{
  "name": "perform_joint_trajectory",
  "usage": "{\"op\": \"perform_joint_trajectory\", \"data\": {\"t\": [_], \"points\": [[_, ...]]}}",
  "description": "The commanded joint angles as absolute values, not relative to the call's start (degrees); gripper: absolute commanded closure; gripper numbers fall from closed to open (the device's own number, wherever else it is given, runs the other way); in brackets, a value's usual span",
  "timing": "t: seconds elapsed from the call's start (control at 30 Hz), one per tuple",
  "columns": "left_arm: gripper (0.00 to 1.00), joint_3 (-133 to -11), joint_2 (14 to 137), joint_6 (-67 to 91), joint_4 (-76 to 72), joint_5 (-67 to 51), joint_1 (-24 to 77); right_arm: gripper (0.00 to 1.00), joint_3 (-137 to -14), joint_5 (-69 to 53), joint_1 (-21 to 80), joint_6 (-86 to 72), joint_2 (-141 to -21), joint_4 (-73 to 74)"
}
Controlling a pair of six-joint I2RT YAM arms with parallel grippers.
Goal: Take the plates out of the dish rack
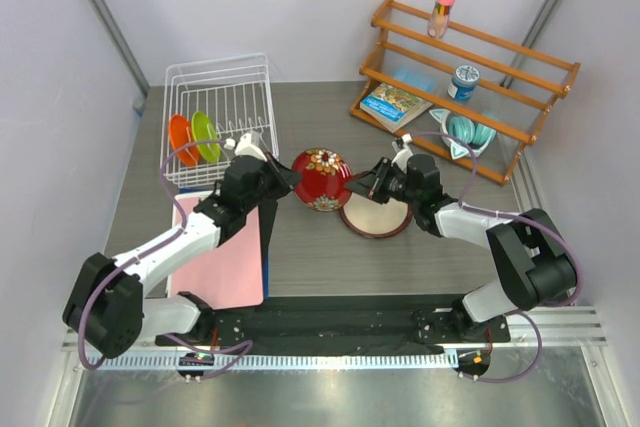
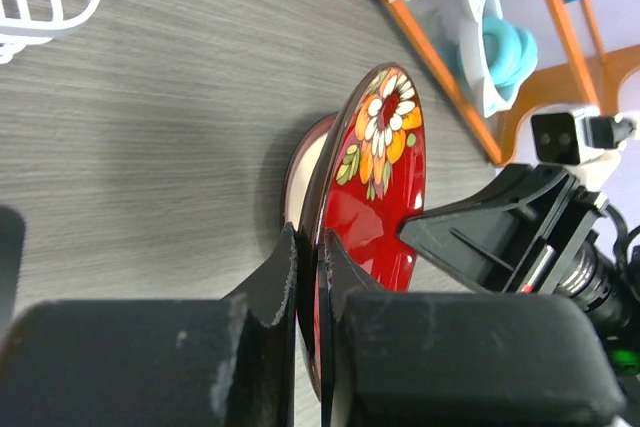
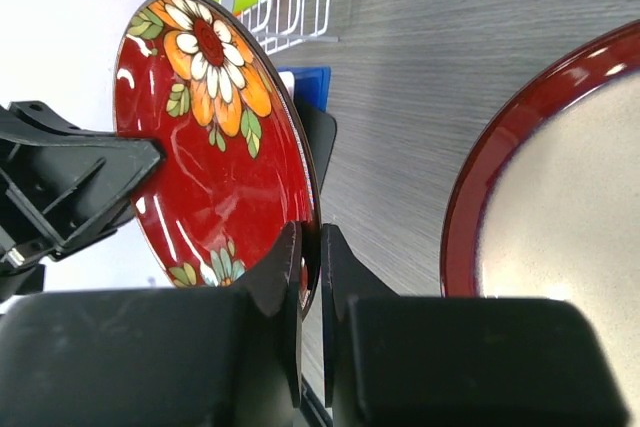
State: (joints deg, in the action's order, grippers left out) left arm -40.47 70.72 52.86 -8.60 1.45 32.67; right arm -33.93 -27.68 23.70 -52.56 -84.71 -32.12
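Observation:
The dark red floral plate (image 1: 322,179) is held with its decorated face up above the table between both arms. My left gripper (image 1: 290,179) is shut on its left rim, seen in the left wrist view (image 2: 312,247) with the plate (image 2: 385,177) clamped between the fingers. My right gripper (image 1: 362,185) is closed over the opposite rim (image 3: 310,242) of the plate (image 3: 210,137). The cream plate with maroon rim (image 1: 378,215) lies flat on the table under my right gripper. The lime green plate (image 1: 206,135) and orange plate (image 1: 181,139) stand in the white wire dish rack (image 1: 220,77).
A pink clipboard (image 1: 225,262) lies under my left arm, in front of the rack. A wooden slatted shelf (image 1: 470,77) stands at the back right with a teal bowl (image 1: 470,132), a book and bottles. Side walls close in both sides.

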Motion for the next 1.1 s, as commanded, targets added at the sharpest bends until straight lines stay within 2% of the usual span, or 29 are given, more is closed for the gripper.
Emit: {"op": "perform_joint_trajectory", "data": {"t": [0.0, 0.17, 0.2, 0.23, 0.27, 0.3, 0.33, 0.4, 0.63, 0.77, 1.0, 1.07], "points": [[1.0, -41.0, 72.7, 57.1, -22.4, -7.6, 34.5, 0.99, -34.7, -35.1, 26.2, -53.3, -83.8, -42.5], [0.99, -41.2, 72.9, 56.0, -21.6, -7.6, 34.5, 0.99, -34.2, -30.1, 25.6, -50.4, -80.7, -37.7], [0.8, -41.2, 72.7, 55.6, -19.9, -6.9, 34.5, 0.99, -34.2, -28.8, 25.3, -49.6, -79.9, -34.6], [0.7, -41.5, 72.6, 55.2, -19.3, -6.5, 34.5, 0.99, -34.0, -27.7, 25.0, -49.0, -78.8, -33.1], [0.67, -41.7, 72.2, 54.2, -17.9, -5.7, 34.5, 0.99, -34.0, -25.5, 24.6, -47.9, -77.1, -31.8], [0.74, -41.7, 72.2, 53.6, -17.8, -5.5, 34.5, 0.99, -34.1, -24.5, 23.8, -47.5, -76.1, -29.0], [0.71, -41.7, 72.2, 53.2, -17.7, -5.3, 34.5, 0.99, -33.9, -23.7, 23.5, -46.9, -75.1, -28.0], [0.54, -42.4, 72.0, 52.1, -15.2, -3.7, 34.5, 0.99, -34.1, -21.2, 22.4, -45.9, -72.3, -23.8], [0.5, -43.0, 70.7, 49.8, -11.6, 0.7, 34.5, 0.99, -33.8, -19.5, 14.6, -42.6, -66.3, -14.7], [0.44, -43.9, 67.9, 46.0, -4.8, 8.2, 34.5, 0.99, -33.5, -21.5, 8.5, -41.7, -64.5, -10.5], [0.42, -47.7, 62.8, 36.5, 7.4, 23.4, 34.5, 0.99, -33.2, -21.9, 6.2, -40.3, -66.1, -5.6], [0.38, -48.0, 60.6, 34.9, 11.1, 29.7, 34.5, 0.99, -33.4, -21.8, 6.2, -40.4, -67.4, -4.4]]}}
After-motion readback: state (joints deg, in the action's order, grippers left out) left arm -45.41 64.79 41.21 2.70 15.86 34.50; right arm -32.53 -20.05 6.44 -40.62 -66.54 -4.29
